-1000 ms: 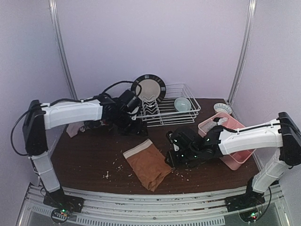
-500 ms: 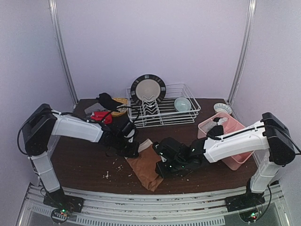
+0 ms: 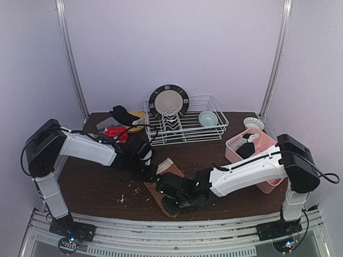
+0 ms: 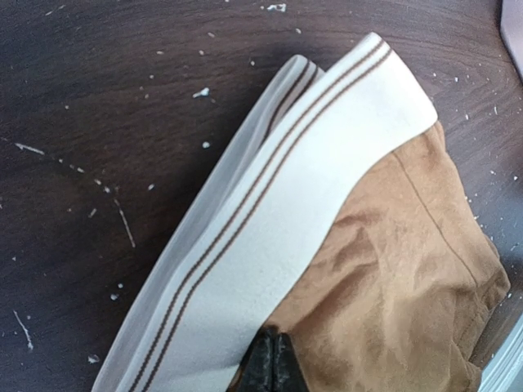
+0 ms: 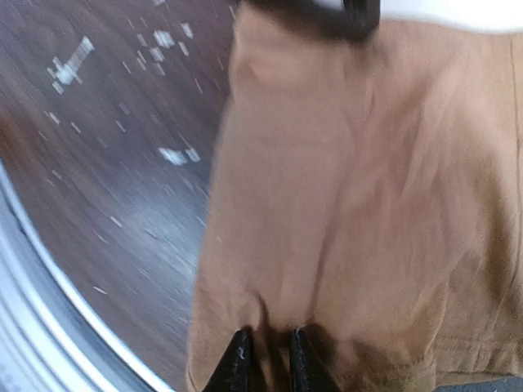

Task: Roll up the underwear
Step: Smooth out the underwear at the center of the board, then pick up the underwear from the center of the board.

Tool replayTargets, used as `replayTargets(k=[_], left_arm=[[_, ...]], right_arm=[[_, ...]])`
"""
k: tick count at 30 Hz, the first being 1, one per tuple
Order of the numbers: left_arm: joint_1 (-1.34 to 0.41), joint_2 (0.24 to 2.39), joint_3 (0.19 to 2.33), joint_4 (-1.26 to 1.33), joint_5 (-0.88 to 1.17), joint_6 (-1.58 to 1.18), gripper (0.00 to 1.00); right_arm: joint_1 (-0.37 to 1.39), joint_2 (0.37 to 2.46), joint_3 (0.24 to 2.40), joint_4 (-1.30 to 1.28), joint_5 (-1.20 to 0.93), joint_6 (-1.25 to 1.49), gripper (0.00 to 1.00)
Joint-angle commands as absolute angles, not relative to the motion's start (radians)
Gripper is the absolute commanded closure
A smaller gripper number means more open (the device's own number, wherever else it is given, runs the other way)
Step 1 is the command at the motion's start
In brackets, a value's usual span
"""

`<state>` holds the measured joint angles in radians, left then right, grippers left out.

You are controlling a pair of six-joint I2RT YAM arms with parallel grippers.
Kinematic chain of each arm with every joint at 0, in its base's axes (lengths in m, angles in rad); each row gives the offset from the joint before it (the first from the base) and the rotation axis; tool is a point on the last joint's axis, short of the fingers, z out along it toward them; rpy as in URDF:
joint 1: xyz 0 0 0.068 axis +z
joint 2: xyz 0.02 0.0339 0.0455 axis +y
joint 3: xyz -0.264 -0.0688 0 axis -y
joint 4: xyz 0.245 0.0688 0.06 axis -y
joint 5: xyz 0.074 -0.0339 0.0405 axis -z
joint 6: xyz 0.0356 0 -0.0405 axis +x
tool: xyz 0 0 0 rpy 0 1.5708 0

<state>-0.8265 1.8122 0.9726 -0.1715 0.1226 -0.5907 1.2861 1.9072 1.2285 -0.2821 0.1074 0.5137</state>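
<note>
Top view: flat, diffuse light from overhead, walls washed pale lilac, the dark desk (image 3: 96,184) taking only soft, short shadows under the arms; picture slightly grainy, the frame's uprights leaning inward at the sides. Left wrist view: bright and crisp, wood grain and crumbs sharp, the white band of the brown underwear (image 4: 392,269) close to blown out, the left tool (image 4: 274,363) a black, unfocused wedge at the bottom edge. Right wrist view: heavy blur throughout, crumbs smeared to streaks, cloth soft, shadow pooled round the right tool (image 5: 265,363).
</note>
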Motion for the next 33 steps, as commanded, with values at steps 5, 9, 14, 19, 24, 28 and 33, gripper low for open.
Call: replayTargets(k=[5, 9, 14, 19, 24, 28, 33], left_arm=[[-0.830, 1.836, 0.962, -0.135, 0.149, -0.568, 1.00], [-0.869, 1.809, 0.945, -0.128, 0.146, -0.565, 0.97], [-0.895, 1.724, 0.950, -0.183, 0.105, -0.557, 0.77], [-0.896, 1.608, 0.980, -0.285, 0.058, -0.530, 0.45], [-0.896, 1.509, 0.946, -0.321, 0.019, -0.544, 0.37], [-0.895, 1.495, 0.890, -0.273, 0.039, -0.573, 0.39], [-0.896, 1.548, 0.881, -0.230, 0.089, -0.582, 0.43]], right_arm=[[1.373, 1.886, 1.123, -0.344, 0.173, 0.609, 0.84], [1.419, 1.855, 1.070, -0.338, 0.181, 0.673, 0.84], [1.431, 1.731, 1.072, -0.360, 0.192, 0.673, 0.68], [1.412, 1.625, 1.130, -0.427, 0.242, 0.600, 0.57], [1.250, 1.628, 1.117, -0.393, 0.181, 0.565, 0.56], [1.115, 1.650, 1.086, -0.330, 0.108, 0.539, 0.55], [0.971, 1.707, 1.055, -0.258, -0.055, 0.484, 0.45]])
